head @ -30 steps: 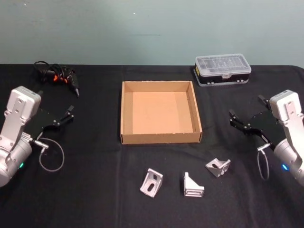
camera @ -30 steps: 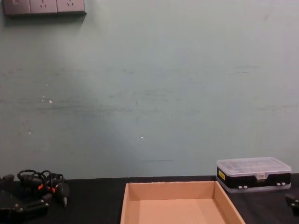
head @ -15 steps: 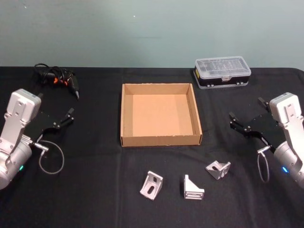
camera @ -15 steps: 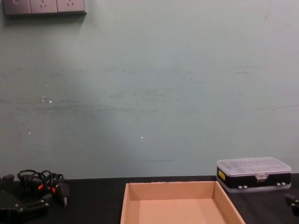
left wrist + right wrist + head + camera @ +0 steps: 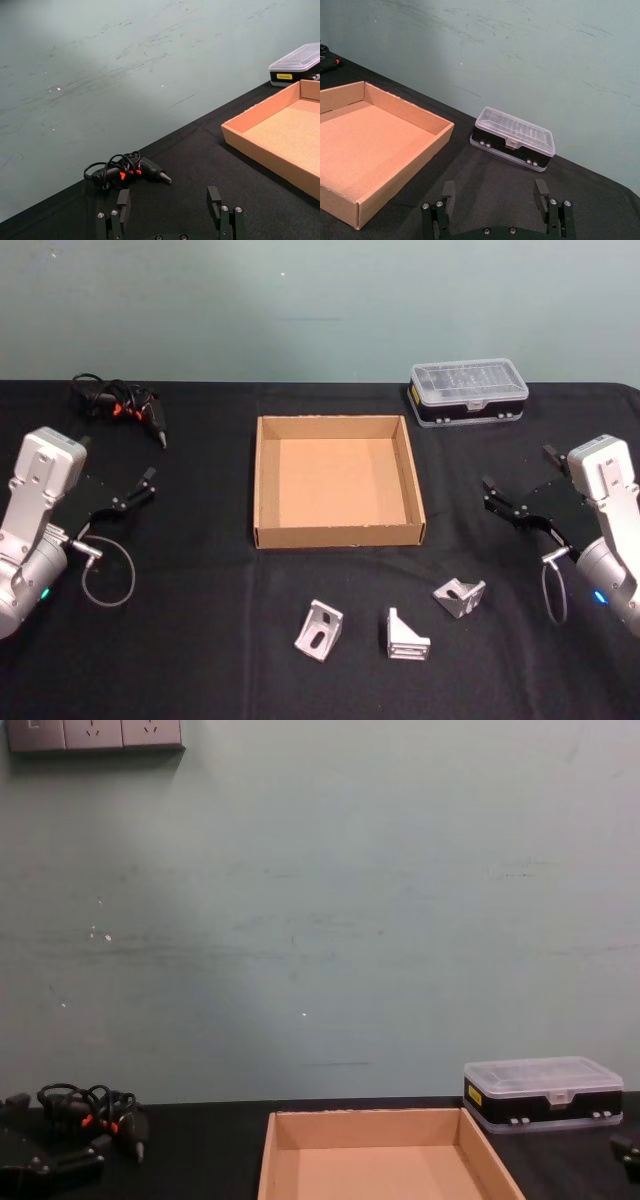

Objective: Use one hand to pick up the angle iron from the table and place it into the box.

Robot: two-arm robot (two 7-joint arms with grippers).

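Observation:
Three silver angle irons lie on the black table [image 5: 200, 640] in front of the box: one at the left [image 5: 319, 628], one in the middle [image 5: 405, 634] and one at the right [image 5: 460, 594]. The tan cardboard box [image 5: 338, 536] sits at the table's centre with nothing inside; its walls also appear in the chest view [image 5: 365, 1128] and both wrist views [image 5: 260, 150] [image 5: 390, 165]. My left gripper [image 5: 117, 464] [image 5: 168, 197] hovers open at the left, far from the irons. At the right, my right gripper [image 5: 520, 470] [image 5: 494, 191] is open, above and right of the nearest iron.
A small black case with a clear lid [image 5: 468, 390] [image 5: 514, 137] stands behind the box to the right. A black tool with a coiled cable [image 5: 125, 405] [image 5: 125, 170] lies at the back left. Open tabletop lies around the irons.
The left gripper has stayed still. The box and the angle irons lie where they were, and the right gripper holds its place.

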